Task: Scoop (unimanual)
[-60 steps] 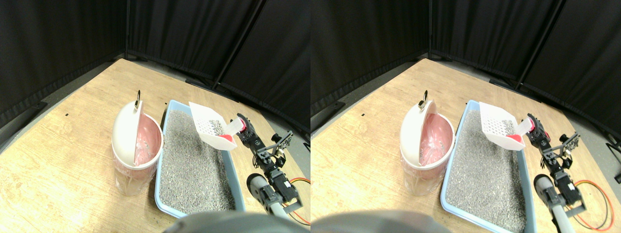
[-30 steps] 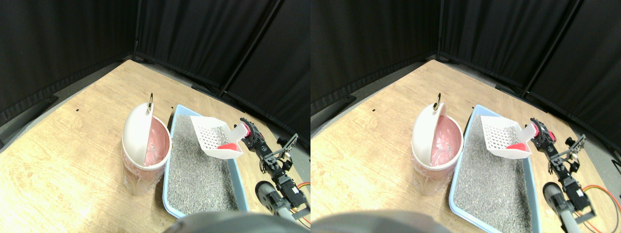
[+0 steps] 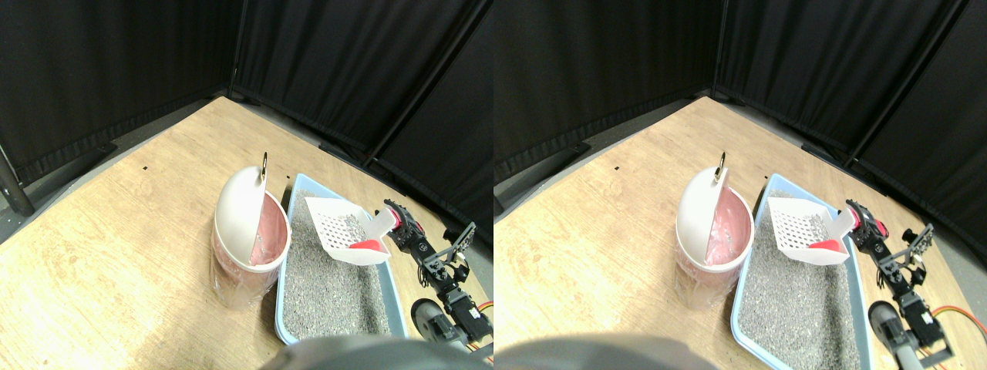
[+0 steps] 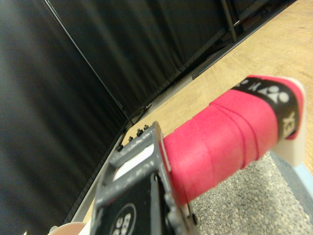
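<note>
The near end of the blue litter tray (image 3: 395, 304) is cut off at the bottom of the stereo view, and the wrist view shows only a strip of its grey litter (image 4: 254, 198) past the jaw frame. The right gripper (image 3: 399, 222) is holding the scoop by its handle: in the wrist view the thick red-wrapped handle (image 4: 222, 134) sits in the dark jaw. The tray is filled edge to edge with fine grey litter. Just beside it, on its far-from-arm side, stands a pink bin (image 3: 248, 258) with a clear liner, its white swing lid (image 3: 237, 212) tilted up on edge so the pink inside shows; what lies at the bottom is too small to make out. The white slotted scoop (image 3: 335, 227) hangs in the air above the far end of the tray, near the bin's rim but apart from it, its perforated floor facing the camera, with a red lump (image 3: 368, 245) resting at its lower back edge near the handle. Everything sits on a wooden tabletop (image 3: 116, 231) ringed by black curtains (image 3: 116, 62).
</note>
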You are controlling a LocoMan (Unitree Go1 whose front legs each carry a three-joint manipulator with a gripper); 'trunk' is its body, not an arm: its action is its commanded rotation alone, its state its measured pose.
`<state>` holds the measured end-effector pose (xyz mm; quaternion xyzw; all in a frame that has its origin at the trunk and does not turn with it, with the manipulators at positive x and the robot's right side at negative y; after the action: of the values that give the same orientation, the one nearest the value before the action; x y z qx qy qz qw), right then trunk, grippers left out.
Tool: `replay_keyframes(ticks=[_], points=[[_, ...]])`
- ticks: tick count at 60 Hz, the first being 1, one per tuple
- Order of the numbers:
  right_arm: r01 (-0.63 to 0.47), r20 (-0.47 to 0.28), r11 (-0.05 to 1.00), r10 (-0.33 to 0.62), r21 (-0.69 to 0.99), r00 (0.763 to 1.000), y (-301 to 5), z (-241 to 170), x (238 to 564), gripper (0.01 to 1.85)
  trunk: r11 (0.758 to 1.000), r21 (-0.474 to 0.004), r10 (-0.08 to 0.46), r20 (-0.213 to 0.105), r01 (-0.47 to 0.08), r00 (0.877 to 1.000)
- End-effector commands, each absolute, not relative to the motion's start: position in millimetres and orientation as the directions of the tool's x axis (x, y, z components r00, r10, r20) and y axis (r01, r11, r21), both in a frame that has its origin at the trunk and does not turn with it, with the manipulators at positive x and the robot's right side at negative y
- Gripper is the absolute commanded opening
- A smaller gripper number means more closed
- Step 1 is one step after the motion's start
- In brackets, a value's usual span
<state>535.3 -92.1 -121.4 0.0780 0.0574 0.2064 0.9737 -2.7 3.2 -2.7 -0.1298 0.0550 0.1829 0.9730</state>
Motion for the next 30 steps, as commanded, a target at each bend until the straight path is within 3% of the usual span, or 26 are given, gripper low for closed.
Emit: replay_keyframes(ticks=[1,15,21,30], points=[[-0.412,-0.031,0.895,0.423,0.170,0.906,-91.5,-111.9,536.1,0.05,0.893,-0.221,0.362,-0.165,-0.392,0.917],[-0.476,-0.035,0.873,0.481,0.101,0.876,-82.3,-104.3,542.2,0.05,0.884,-0.226,0.380,-0.161,-0.409,0.911],[-0.473,-0.047,0.878,0.477,0.075,0.878,-78.6,-99.1,544.2,0.05,0.881,-0.230,0.384,-0.162,-0.413,0.909],[-0.509,-0.040,0.861,0.509,0.012,0.860,-71.5,-88.7,546.2,0.05,0.881,-0.230,0.385,-0.161,-0.414,0.909]])
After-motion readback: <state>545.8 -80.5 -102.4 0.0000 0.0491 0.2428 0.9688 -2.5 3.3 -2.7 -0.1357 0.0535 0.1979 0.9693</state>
